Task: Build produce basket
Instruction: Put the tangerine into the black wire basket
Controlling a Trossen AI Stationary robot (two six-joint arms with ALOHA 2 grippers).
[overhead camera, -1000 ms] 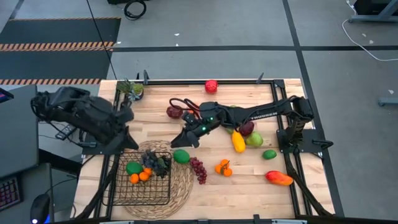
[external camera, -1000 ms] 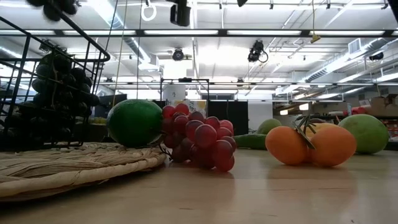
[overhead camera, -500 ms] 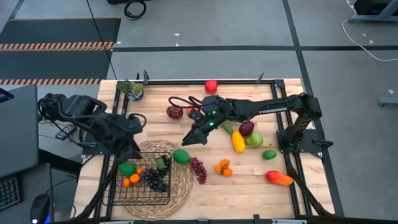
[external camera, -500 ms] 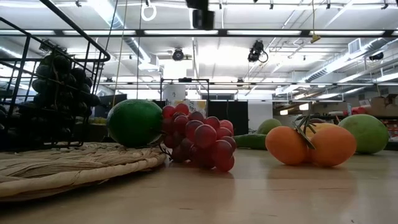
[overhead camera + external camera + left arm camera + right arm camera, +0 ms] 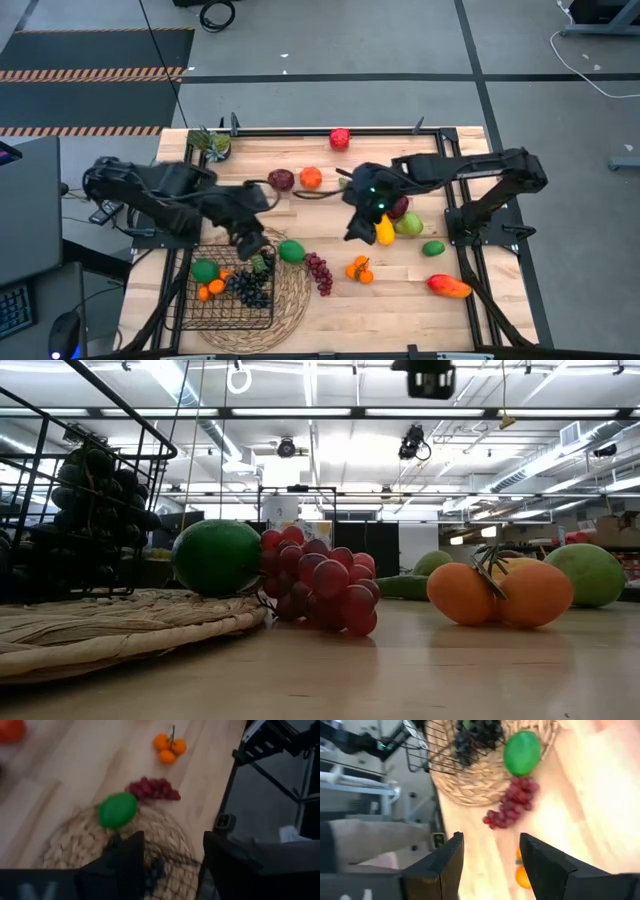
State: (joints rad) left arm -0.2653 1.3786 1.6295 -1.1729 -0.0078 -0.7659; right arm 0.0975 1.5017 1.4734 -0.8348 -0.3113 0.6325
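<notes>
Beside mat: red grapes (image 5: 319, 272) long axis toward front edge.

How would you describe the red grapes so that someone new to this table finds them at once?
Start from the round woven mat under the black wire basket. Just off the mat's right edge, beside a green lime, lies the bunch of red grapes. It is the only cluster of many small dark-red balls outside the basket.

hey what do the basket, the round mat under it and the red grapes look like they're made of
The basket: thin black wire, probably coated metal, with an open see-through grid. The round mat: woven straw or similar plant fibre, matte tan, with coiled strands showing. The red grapes: likely moulded plastic, since each smooth berry carries a glossy highlight.
</notes>
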